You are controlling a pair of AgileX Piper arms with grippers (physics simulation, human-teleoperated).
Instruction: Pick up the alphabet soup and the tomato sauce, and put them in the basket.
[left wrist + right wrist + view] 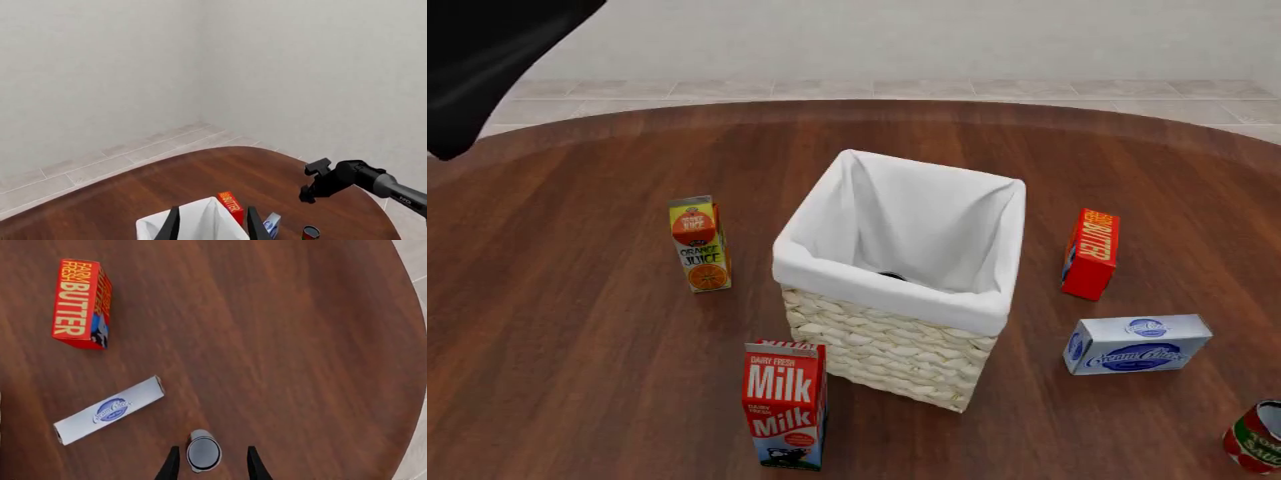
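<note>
Shows a round brown wooden table (587,330) with the basket (881,345) at its middle, white liner folded over the wicker rim.

Places the milk carton (785,405) upright just beside the basket's near-left corner, and the orange juice carton (699,245) upright to the basket's left, a little apart. Sets the cream cheese box (1137,344) lying flat to the basket's near right, and the red butter box (1090,254) lying flat to the basket's right, just beyond the cream cheese.

Finds the tomato sauce (1257,440) well to the basket's near right, at the front view's corner, past the cream cheese. Cannot place the alphabet soup: catches only a small dark spot (892,275) low inside the basket's liner, too little to name.

Hangs the right gripper (212,467) above the tomato sauce, fingers spread wider than the can and clear of it, holding nothing. Poises the left gripper (213,225) well back from the basket, fingers wide apart and empty.
</note>
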